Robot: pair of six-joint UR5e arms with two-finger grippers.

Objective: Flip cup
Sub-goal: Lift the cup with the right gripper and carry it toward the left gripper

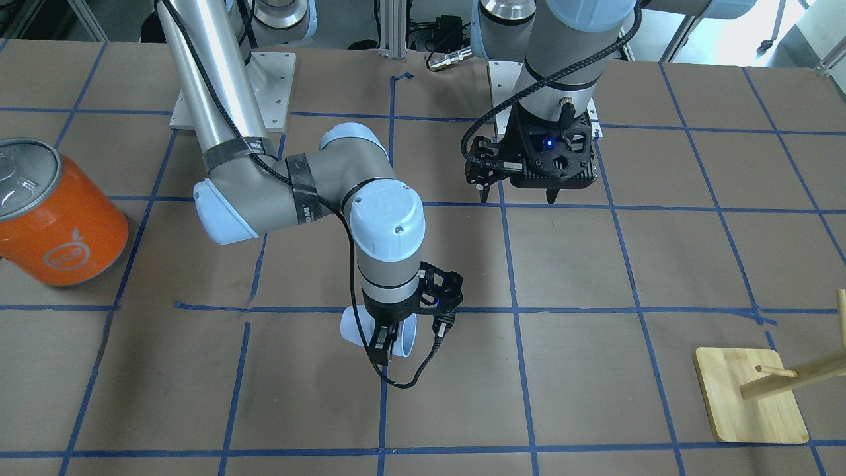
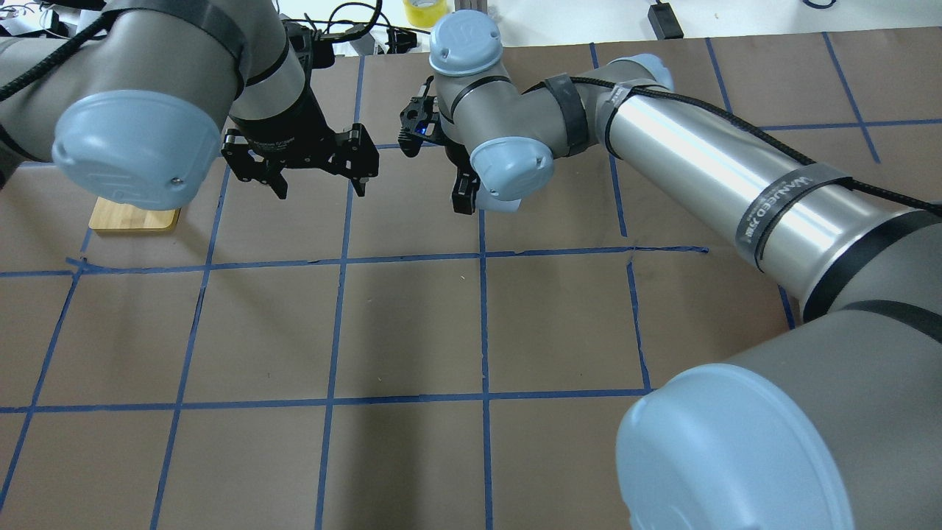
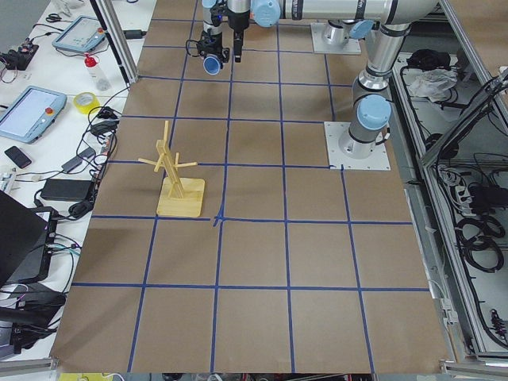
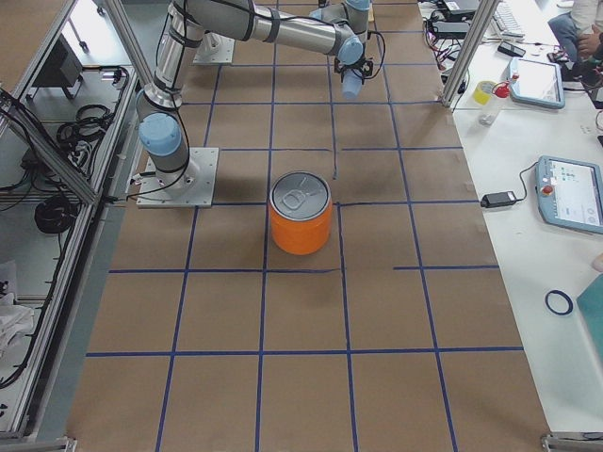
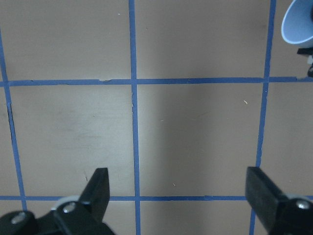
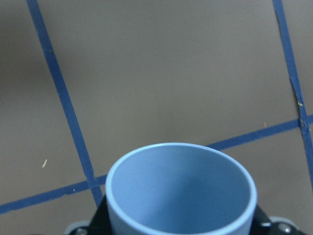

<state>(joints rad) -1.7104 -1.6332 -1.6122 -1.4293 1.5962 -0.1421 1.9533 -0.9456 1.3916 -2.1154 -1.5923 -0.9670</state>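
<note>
**Right gripper** (image 1: pixel 383 349): closed on the cup (image 1: pixel 404 336), with the fingers clamping the side wall at mid-body. In the front-facing view the cup lies roughly horizontal in the grasp, base toward 9 o'clock and rim toward 3 o'clock. It appears to hang clear of the table (image 1: pixel 595 277). A side-wall grasp leaves both ends free, so wrist rotation alone can invert the cup. Judged stage: mid-flip, about halfway between the two upright poses.

**Left gripper** (image 1: pixel 519 193): open and empty, fingers wide apart, hovering over bare table at 1 o'clock from the cup. It is probably parked there to keep the right arm's swing unobstructed.

**Surroundings:** the can (image 1: pixel 59 218) stands at 9 o'clock and the rack (image 1: pixel 750 396) at 4 o'clock. Both are well apart from the cup and do not obstruct it.

**Next move (judgement):** complete the rotation until the cup axis is vertical. Lower until the cup touches the table, then release.

**Caution:** the smooth tapered wall may slip in the fingers. Release before contact may topple the cup.
</note>
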